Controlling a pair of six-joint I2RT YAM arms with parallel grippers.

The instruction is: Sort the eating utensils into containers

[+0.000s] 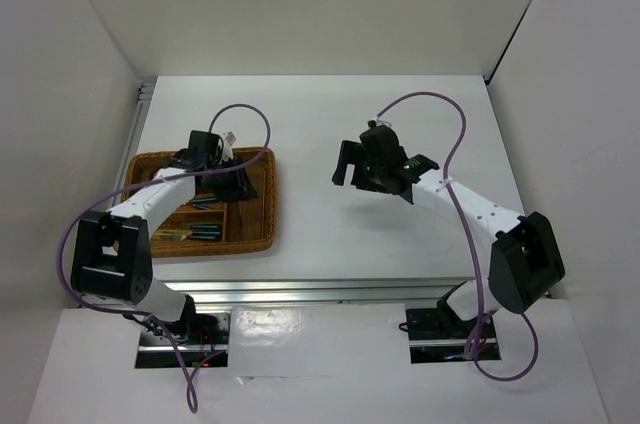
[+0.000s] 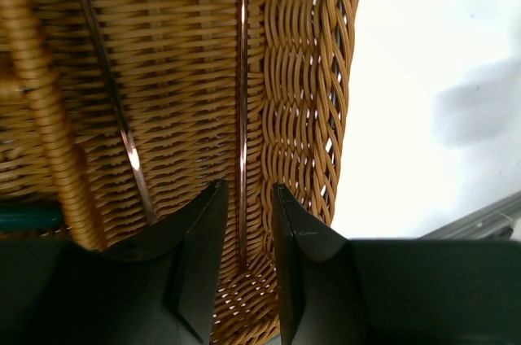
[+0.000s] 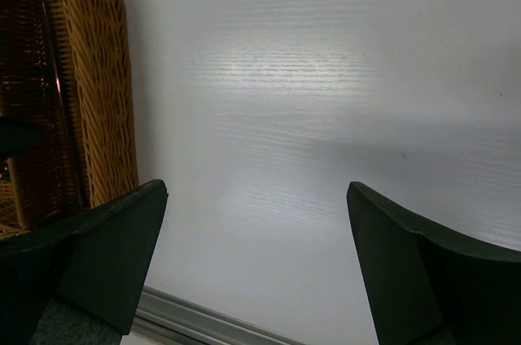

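Left jaws narrowly straddle a chopstick [image 2: 242, 117] — right jaws wide.

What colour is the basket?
The basket is golden-brown woven wicker. The left wrist view shows it best, close up.

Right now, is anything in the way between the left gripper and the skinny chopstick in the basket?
Nothing visible is. The chopstick lies between the left gripper's slightly parted fingers, on the wicker tray's floor beside its wall. A second chopstick lies off to one side.
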